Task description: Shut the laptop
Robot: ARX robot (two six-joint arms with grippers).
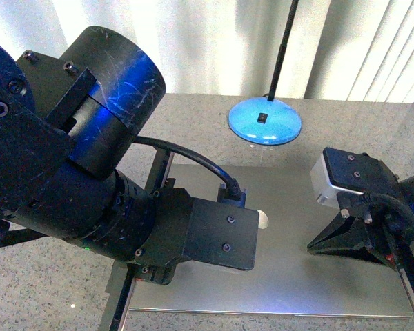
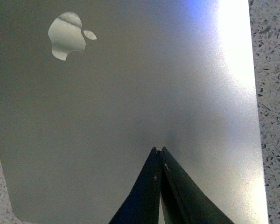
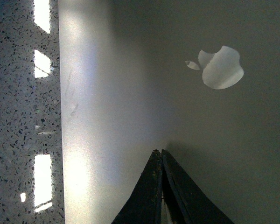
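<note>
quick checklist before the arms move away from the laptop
1. Laptop lid down flat, apple logo facing up: ok.
2. Left gripper jaws shut, holding nothing: ok.
3. Right gripper jaws shut, holding nothing: ok.
4. Blue lamp base apart from the laptop, behind it: ok.
5. Whether either gripper's tips touch the lid: cannot tell.

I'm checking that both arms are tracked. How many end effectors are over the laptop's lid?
2. The left end effector is over the lid of the laptop, left of its apple logo; the right end effector is right of the logo. Both look shut.
</note>
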